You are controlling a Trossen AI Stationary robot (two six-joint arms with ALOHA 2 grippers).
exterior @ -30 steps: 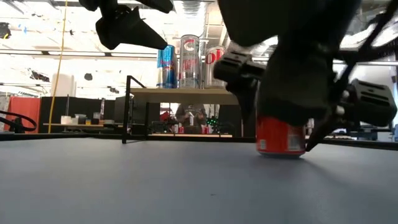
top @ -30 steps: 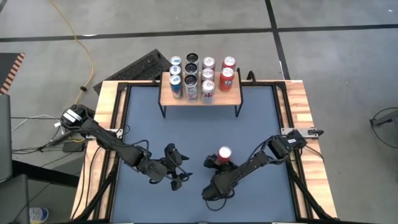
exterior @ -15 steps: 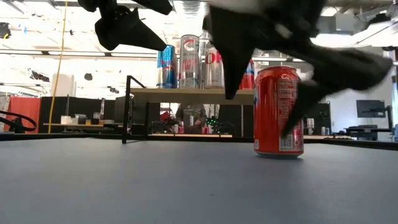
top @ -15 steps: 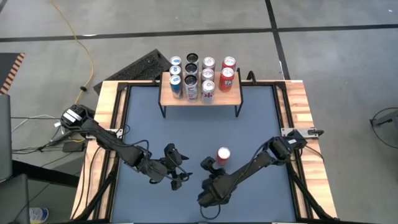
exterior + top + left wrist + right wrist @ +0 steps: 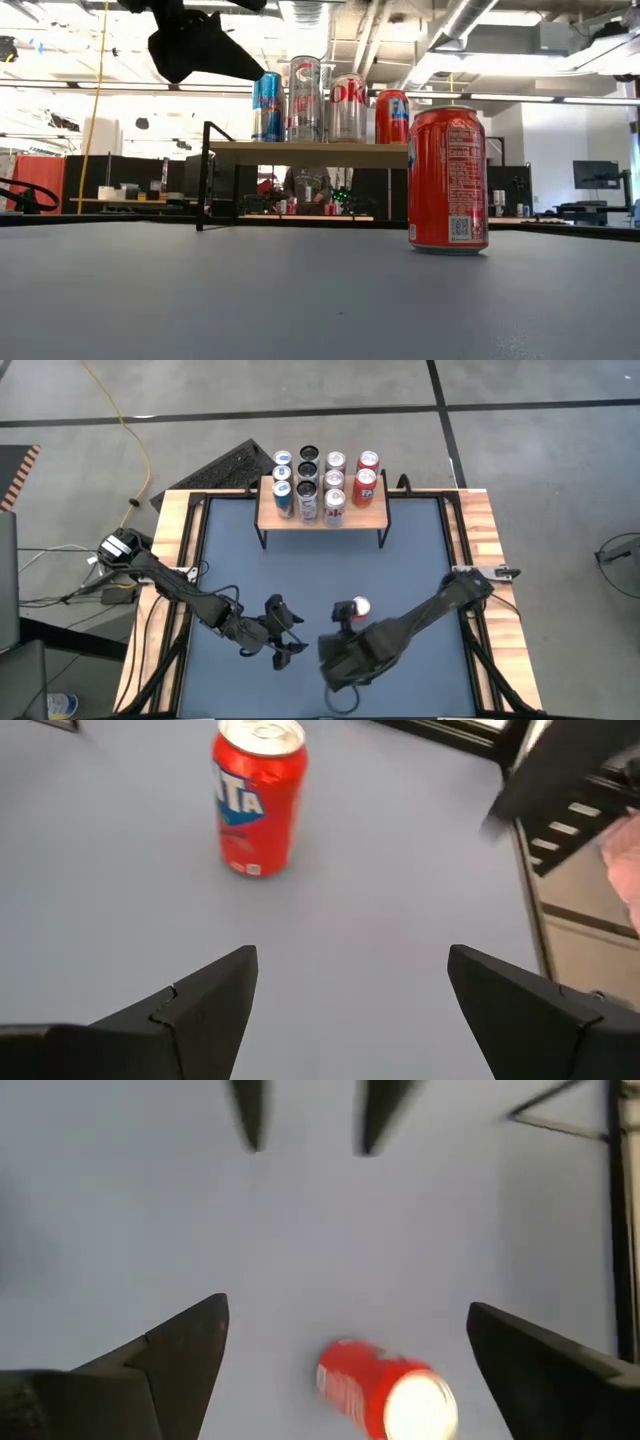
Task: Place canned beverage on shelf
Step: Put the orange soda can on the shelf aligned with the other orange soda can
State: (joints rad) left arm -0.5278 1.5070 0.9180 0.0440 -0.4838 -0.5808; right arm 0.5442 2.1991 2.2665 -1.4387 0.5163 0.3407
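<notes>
Nearest, both claws are held wide open and empty above the blue surface (image 5: 400,550): the left claw (image 5: 290,643) left of centre, the right claw (image 5: 335,660) beside it. Just beyond, a red can (image 5: 447,178) is stood upright, untouched. Farthest, the shelf (image 5: 322,518) is seen at the far edge, loaded with cans (image 5: 322,480).

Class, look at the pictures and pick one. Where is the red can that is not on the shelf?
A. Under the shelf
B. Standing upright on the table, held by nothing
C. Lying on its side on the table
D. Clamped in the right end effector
B: the red can stands upright on the table, nothing gripping it.
</notes>
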